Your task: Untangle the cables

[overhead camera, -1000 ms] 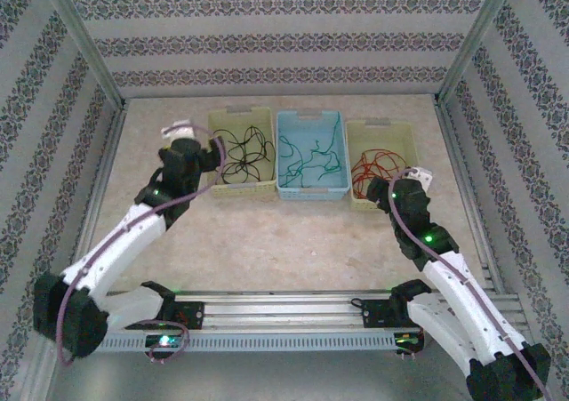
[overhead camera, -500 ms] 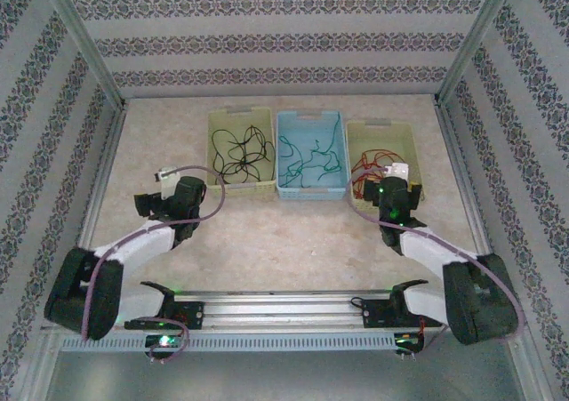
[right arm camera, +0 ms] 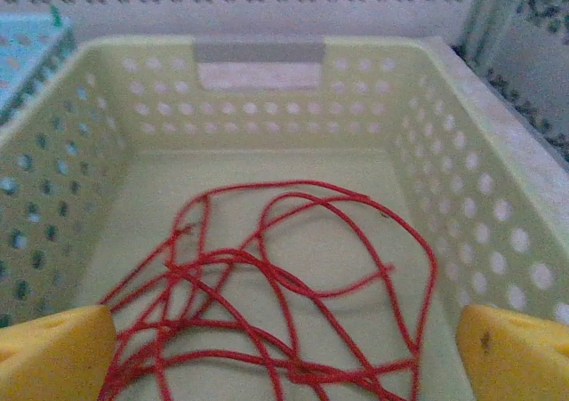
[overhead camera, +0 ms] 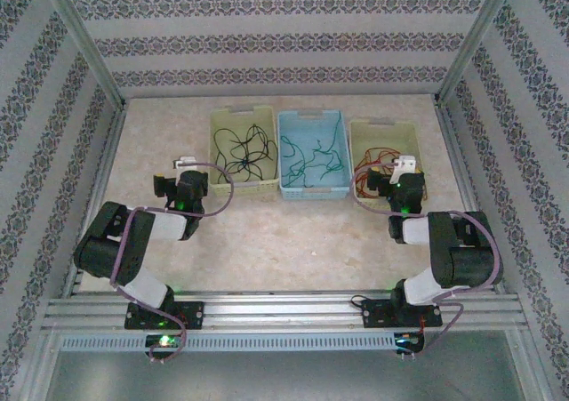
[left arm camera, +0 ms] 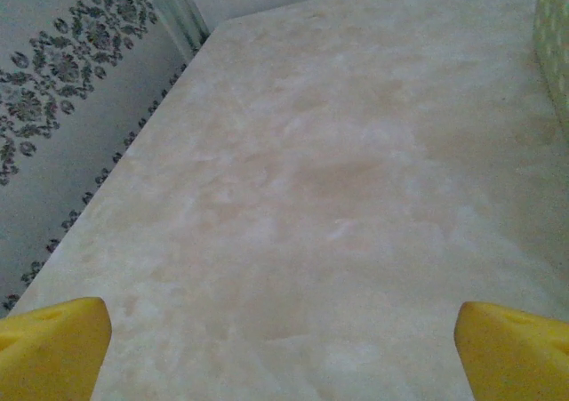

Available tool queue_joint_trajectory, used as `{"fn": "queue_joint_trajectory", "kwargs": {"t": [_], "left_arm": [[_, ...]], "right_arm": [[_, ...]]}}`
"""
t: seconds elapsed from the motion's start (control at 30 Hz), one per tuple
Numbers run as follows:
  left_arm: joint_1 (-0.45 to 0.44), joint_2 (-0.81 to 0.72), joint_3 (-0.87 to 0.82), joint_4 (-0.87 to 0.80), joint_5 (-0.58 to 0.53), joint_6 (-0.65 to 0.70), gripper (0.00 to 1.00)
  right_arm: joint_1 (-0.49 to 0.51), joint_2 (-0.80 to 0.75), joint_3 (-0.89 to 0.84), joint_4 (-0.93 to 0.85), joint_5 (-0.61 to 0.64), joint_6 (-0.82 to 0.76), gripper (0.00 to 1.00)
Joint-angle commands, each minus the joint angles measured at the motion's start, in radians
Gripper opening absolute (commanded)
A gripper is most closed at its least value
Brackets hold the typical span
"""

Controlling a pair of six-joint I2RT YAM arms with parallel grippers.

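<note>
Nearest to the bases, both arms were seen folded back. The left gripper [left arm camera: 283, 352] was held over the bare table [overhead camera: 293, 241], its yellow fingers spread wide apart and nothing between them. The right gripper [right arm camera: 284, 352] was pointed into the right-hand yellow basket [right arm camera: 258, 52], its fingers also set wide apart and nothing gripped.

Farther away, the cables were found sorted by colour, one to each basket. The red cable [right arm camera: 267, 272] lay in loose loops on the floor of that right-hand basket. The teal cable [overhead camera: 311, 159] lay in the blue basket [overhead camera: 308, 116] in the middle, and the black cable [overhead camera: 242, 152] in the left-hand yellow basket [overhead camera: 240, 113].

The sorting step was therefore judged to be finished, and the retreat to rest was judged to be the step in hand. For the next move, little more seemed to be called for than both arms being parked with the fingers kept clear of the basket rims. Whether the red loops were truly free of knots could not be told for sure, as the crossings were seen from one side only.

Compared with one second earlier, both arms had been drawn in from a stretched pose. The left gripper had been taken away from the side of the black cable's basket. The cables themselves appeared not to have been moved.
</note>
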Motion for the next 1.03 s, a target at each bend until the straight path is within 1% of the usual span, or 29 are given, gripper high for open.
{"fn": "queue_joint_trajectory", "kwargs": {"t": [0.0, 0.03, 0.1, 0.13, 0.17, 0.23, 0.27, 0.3, 0.33, 0.37, 0.4, 0.47, 0.53, 0.6, 0.63, 0.67, 0.73, 0.77, 1.0], "left_arm": [[0.063, -0.032, -0.047, 0.166, 0.133, -0.004, 0.99], [0.078, -0.044, -0.045, 0.13, 0.174, -0.022, 0.99], [0.112, -0.036, -0.037, 0.12, 0.276, -0.035, 0.99], [0.142, -0.04, -0.021, 0.07, 0.343, -0.057, 0.99], [0.165, -0.037, -0.015, 0.061, 0.388, -0.066, 0.99], [0.176, -0.031, -0.057, 0.115, 0.475, -0.057, 0.99], [0.176, 0.023, -0.09, 0.269, 0.478, -0.037, 0.99], [0.175, 0.032, -0.099, 0.293, 0.455, -0.04, 0.99], [0.179, -0.014, -0.073, 0.152, 0.442, -0.073, 0.99], [0.181, -0.005, -0.08, 0.185, 0.441, -0.07, 0.99], [0.181, 0.026, -0.096, 0.28, 0.438, -0.054, 0.99], [0.18, -0.008, -0.08, 0.18, 0.432, -0.074, 0.99], [0.179, 0.019, -0.094, 0.262, 0.427, -0.061, 0.99], [0.179, 0.002, -0.086, 0.213, 0.429, -0.072, 0.99], [0.179, 0.01, -0.089, 0.236, 0.429, -0.066, 0.99], [0.179, 0.016, -0.093, 0.254, 0.429, -0.061, 0.99], [0.179, 0.007, -0.088, 0.228, 0.43, -0.069, 0.99], [0.179, 0.014, -0.091, 0.248, 0.429, -0.063, 0.99], [0.18, 0.012, -0.09, 0.243, 0.429, -0.065, 0.99]], "right_arm": [[0.008, 0.006, 0.023, 0.021, -0.092, 0.022, 0.98], [0.01, 0.009, 0.021, 0.034, -0.081, 0.024, 0.98], [0.027, 0.013, 0.014, 0.049, -0.019, 0.023, 0.98], [0.037, 0.011, 0.01, 0.054, 0.025, 0.022, 0.98], [0.049, 0.012, 0.006, 0.062, 0.081, 0.024, 0.98], [0.065, 0.014, 0.002, 0.073, 0.118, 0.015, 0.98], [0.074, 0.014, 0.002, 0.079, 0.128, 0.007, 0.98], [0.083, 0.015, 0.002, 0.082, 0.138, -0.001, 0.98], [0.086, 0.016, 0.002, 0.085, 0.14, -0.001, 0.98], [0.086, 0.016, 0.002, 0.083, 0.14, -0.002, 0.98], [0.086, 0.015, 0.002, 0.086, 0.139, -0.003, 0.98], [0.089, 0.016, 0.002, 0.091, 0.145, -0.006, 0.98], [0.089, 0.016, 0.002, 0.091, 0.145, -0.006, 0.98], [0.087, 0.016, 0.002, 0.087, 0.142, -0.004, 0.98], [0.083, 0.016, 0.002, 0.084, 0.135, -0.002, 0.98], [0.069, 0.016, 0.007, 0.072, 0.104, 0.007, 0.98], [0.022, 0.015, 0.012, 0.053, 0.005, 0.037, 0.98], [0.011, 0.016, 0.012, 0.057, -0.012, 0.046, 0.98], [0.025, 0.014, 0.008, 0.063, -0.01, 0.028, 0.98]]}}
